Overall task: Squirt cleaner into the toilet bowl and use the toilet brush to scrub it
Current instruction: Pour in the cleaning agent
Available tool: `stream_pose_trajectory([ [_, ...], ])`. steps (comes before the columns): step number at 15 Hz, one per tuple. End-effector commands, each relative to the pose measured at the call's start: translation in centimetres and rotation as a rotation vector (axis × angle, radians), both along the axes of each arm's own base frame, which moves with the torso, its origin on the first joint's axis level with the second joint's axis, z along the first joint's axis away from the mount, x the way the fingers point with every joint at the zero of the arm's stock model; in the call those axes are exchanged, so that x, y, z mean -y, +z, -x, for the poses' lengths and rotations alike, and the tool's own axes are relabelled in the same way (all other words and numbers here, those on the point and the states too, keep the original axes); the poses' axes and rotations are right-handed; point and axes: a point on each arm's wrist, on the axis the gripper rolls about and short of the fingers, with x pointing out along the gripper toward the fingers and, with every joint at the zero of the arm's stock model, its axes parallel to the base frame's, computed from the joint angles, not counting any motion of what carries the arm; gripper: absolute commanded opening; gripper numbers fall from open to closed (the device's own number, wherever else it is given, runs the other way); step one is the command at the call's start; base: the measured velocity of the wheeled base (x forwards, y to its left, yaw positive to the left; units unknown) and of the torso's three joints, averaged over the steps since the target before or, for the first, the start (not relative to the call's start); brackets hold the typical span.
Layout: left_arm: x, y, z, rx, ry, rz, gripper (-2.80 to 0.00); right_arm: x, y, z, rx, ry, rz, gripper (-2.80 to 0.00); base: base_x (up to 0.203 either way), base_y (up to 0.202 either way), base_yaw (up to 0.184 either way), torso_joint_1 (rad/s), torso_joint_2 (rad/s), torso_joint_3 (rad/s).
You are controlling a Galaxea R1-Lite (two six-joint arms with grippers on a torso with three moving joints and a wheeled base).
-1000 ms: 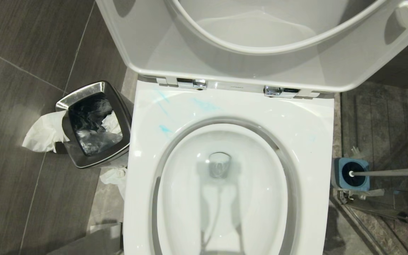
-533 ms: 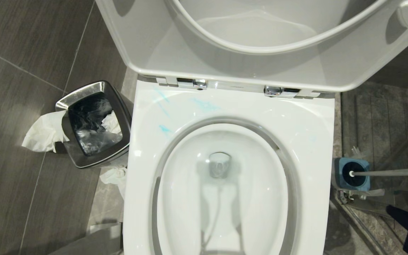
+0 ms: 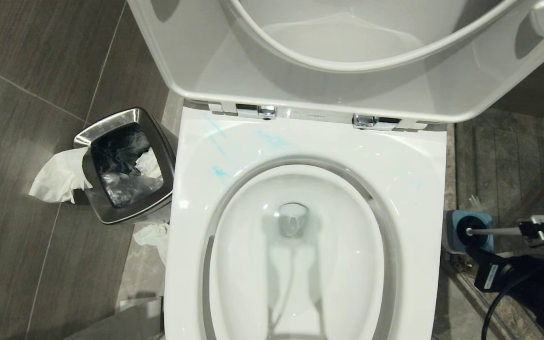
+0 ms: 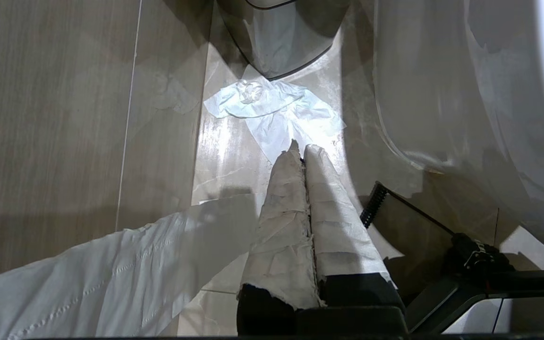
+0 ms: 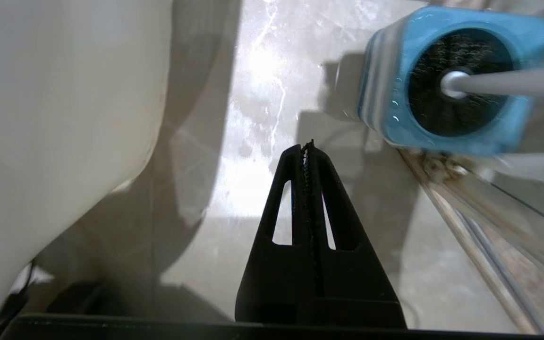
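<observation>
The white toilet bowl (image 3: 409,170) fills the middle of the head view, its seat and lid raised. Pale turquoise smears of cleaner (image 3: 220,172) streak the rim's back left. At the right, the toilet brush (image 3: 494,231) stands in its blue holder (image 3: 458,219); its black bristles (image 5: 456,101) sit inside and its pale handle (image 5: 513,80) sticks out. My right gripper (image 5: 306,147) is shut and empty, low over the floor just short of the holder. My left gripper (image 4: 300,148), its fingers wrapped in white, hangs shut and empty beside the bowl's left side.
A square steel waste bin (image 3: 151,137) with a black liner stands left of the toilet. Crumpled white tissue (image 3: 55,177) lies beside it and more tissue (image 4: 272,108) lies on the floor tiles. A metal rail (image 5: 465,222) runs along the floor by the brush holder.
My right arm has come into the head view from the lower right and moved up toward the brush holder. The toilet, bin and brush have not moved.
</observation>
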Motion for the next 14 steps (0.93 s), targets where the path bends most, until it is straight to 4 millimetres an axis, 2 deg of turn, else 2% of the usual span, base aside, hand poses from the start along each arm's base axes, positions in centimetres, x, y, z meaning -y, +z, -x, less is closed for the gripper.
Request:
stream_pose_trajectory([
  [1, 0.0, 0.0, 0.0, -0.002, 0.000, 0.000, -2.80, 0.0, -2.9, -3.8, 0.016, -0.003, -0.002, -2.80, 0.000, 0.000, 0.000, 0.000, 0.00, 0.000],
  [3, 0.0, 0.0, 0.0, -0.002, -0.001, 0.000, -2.80, -0.1, -2.5, -6.5, 0.102, -0.007, -0.003, -2.80, 0.000, 0.000, 0.000, 0.000, 0.00, 0.000],
  [6, 0.0, 0.0, 0.0, -0.002, -0.001, 0.000, -2.80, -0.1, -3.6, -8.6, 0.102, -0.012, 0.002, -2.80, 0.000, 0.000, 0.000, 0.000, 0.00, 0.000],
  [11, 0.0, 0.0, 0.0, -0.002, -0.001, 0.000, -2.80, 0.2, -5.4, -13.7, 0.159, -0.026, -0.001, -2.80, 0.000, 0.000, 0.000, 0.000, 0.00, 0.000],
  [14, 0.0, 0.0, 0.0, -0.002, -0.001, 0.000, -2.80, 0.2, -5.8, -15.1, 0.180, -0.025, 0.000, -2.80, 0.000, 0.000, 0.000, 0.000, 0.00, 0.000],
])
